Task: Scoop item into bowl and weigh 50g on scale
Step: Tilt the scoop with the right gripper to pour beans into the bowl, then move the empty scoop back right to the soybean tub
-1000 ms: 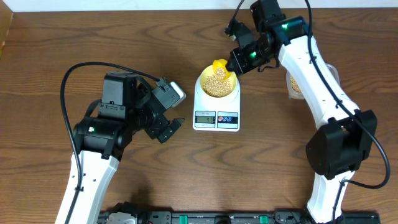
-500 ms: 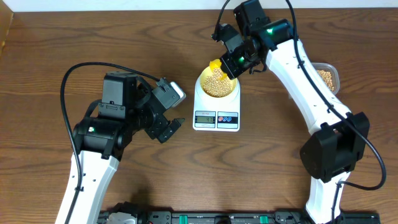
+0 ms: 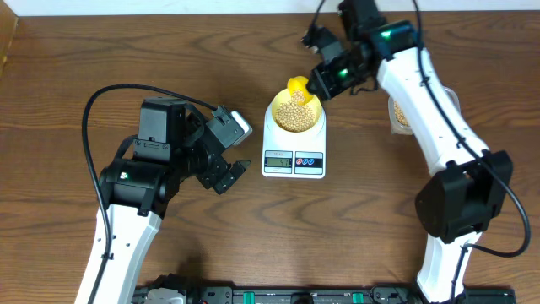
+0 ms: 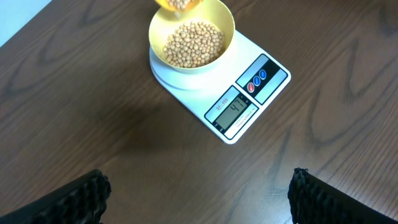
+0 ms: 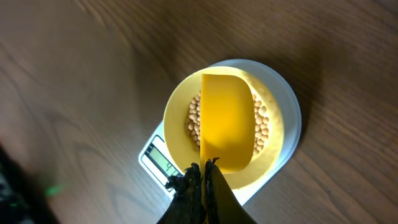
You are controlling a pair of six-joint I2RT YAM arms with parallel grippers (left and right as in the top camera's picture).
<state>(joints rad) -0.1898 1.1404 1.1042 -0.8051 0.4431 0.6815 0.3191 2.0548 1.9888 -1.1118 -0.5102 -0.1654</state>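
The pale yellow bowl (image 3: 275, 112) stands on the white scale (image 3: 294, 162), and beige beans (image 3: 295, 117) fill its bottom. My right gripper (image 3: 326, 81) is shut on the handle of a bright yellow scoop (image 3: 298, 86), which is tilted over the bowl's far rim. In the right wrist view the scoop (image 5: 227, 121) covers the middle of the bowl (image 5: 174, 118), with beans (image 5: 194, 121) showing at both sides. My left gripper (image 3: 224, 174) is open and empty, left of the scale. The left wrist view shows the bowl (image 4: 155, 37), the beans (image 4: 193, 43) and the lit scale display (image 4: 235, 111).
A clear tub of beans (image 3: 396, 115) sits right of the scale, mostly hidden under my right arm. Bare wooden table (image 3: 380, 219) surrounds the scale. Black cables loop from both arms.
My right arm swung left half a second ago, uncovering the tub, and is back to the right. The scoop stays over the bowl. The left arm has not moved.
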